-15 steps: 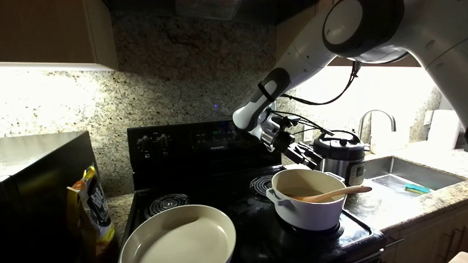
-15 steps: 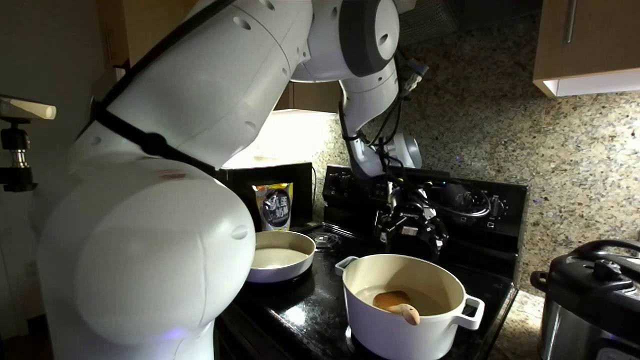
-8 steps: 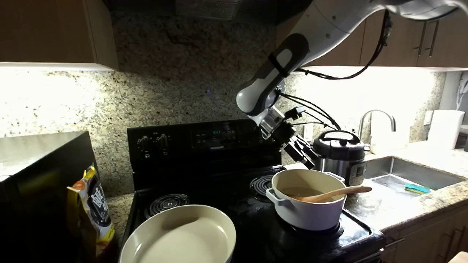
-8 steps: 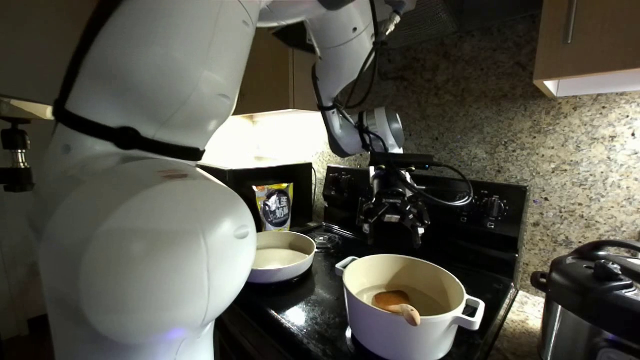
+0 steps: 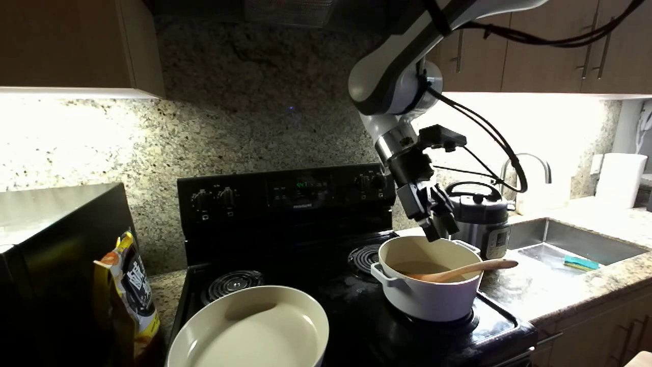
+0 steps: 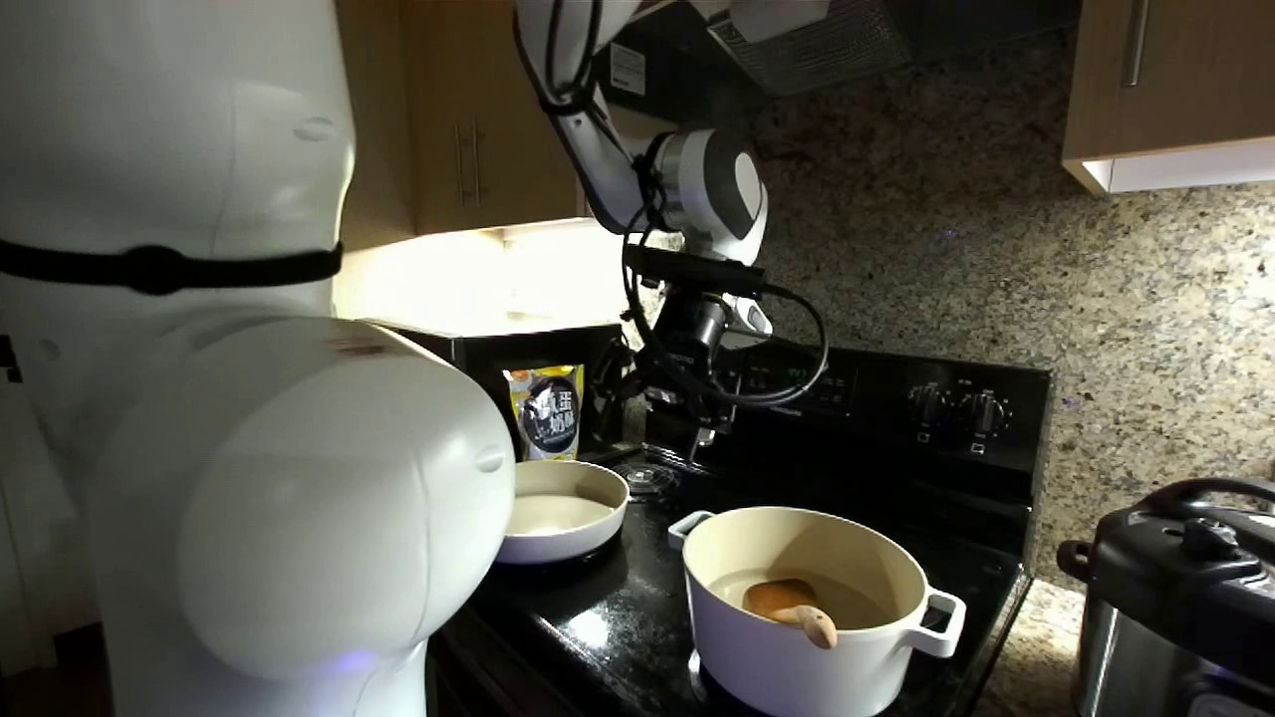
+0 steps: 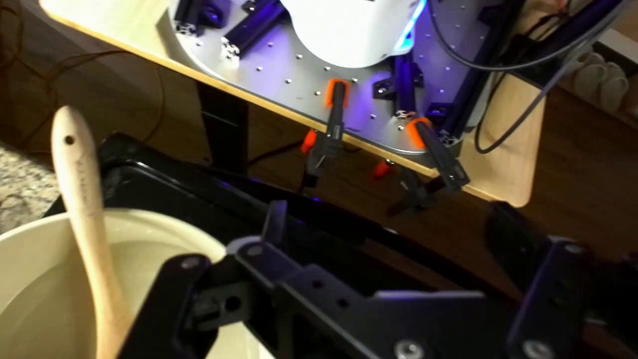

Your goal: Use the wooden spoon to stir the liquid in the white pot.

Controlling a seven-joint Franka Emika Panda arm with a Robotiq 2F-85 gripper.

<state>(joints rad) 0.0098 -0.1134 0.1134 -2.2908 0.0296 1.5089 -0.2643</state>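
The white pot (image 6: 797, 662) stands on the black stove (image 5: 351, 313), part filled with tan-brown liquid (image 5: 417, 266), its surface well below the rim. The wooden spoon (image 5: 461, 271) is in the pot, its head down at the liquid and its handle slanting up and out past the rim. The gripper (image 7: 391, 232) hangs above the stove near the pot, its 2 jaws standing wide apart and holding nothing; it is well apart from the spoon. On the same stove sits a shallow cream-white bowl (image 5: 265, 336), its pale inside showing in both exterior views. Beside the stove, a lidded black-and-steel cooker (image 5: 476, 229) hides its contents. A teal-and-yellow sponge (image 5: 581, 263) lies in the steel sink (image 5: 591, 243), and in an exterior view a printed bag (image 6: 546, 410) stands upright behind the bowl
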